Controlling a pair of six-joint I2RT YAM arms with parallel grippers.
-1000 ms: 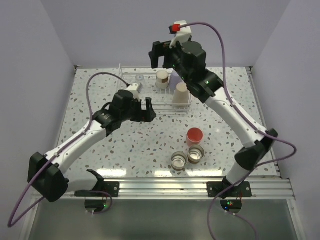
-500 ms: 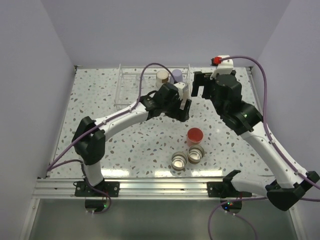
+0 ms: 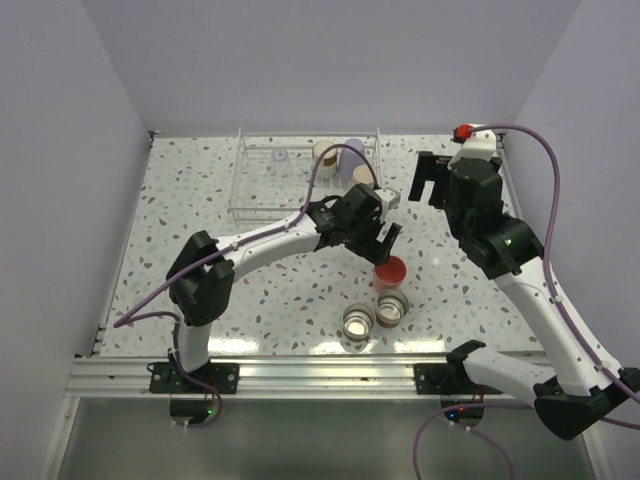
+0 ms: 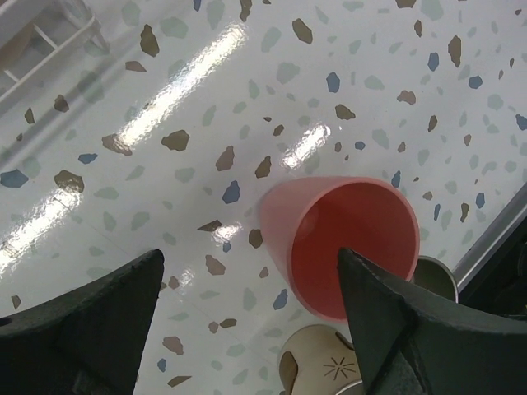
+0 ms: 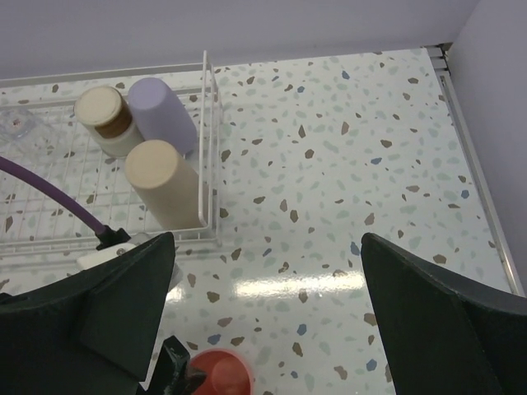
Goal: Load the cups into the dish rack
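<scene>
The red-pink cup (image 3: 390,270) stands upright on the table. My left gripper (image 3: 383,245) is open just above and behind it. In the left wrist view the cup (image 4: 346,247) lies between the fingers, close to the right one, and the gripper (image 4: 247,329) holds nothing. Two silvery-rimmed cups (image 3: 357,322) (image 3: 392,308) stand nearer to me. The dish rack (image 3: 236,180) holds the clear cup (image 3: 280,157), a tan-based cup (image 3: 325,152), the lavender cup (image 3: 352,155) and the beige cup (image 3: 363,178). My right gripper (image 3: 432,180) is open and empty, raised to the right of the rack.
The right wrist view shows the rack's right rail (image 5: 206,123), the lavender cup (image 5: 160,111), the beige cup (image 5: 160,189) and the red-pink cup (image 5: 218,374) below. The left arm's cable crosses the rack. Walls bound the table at the back and sides.
My left arm has swung from the rack's front to the right and down over the red-pink cup. My right arm has drawn back from above the rack to the right.
</scene>
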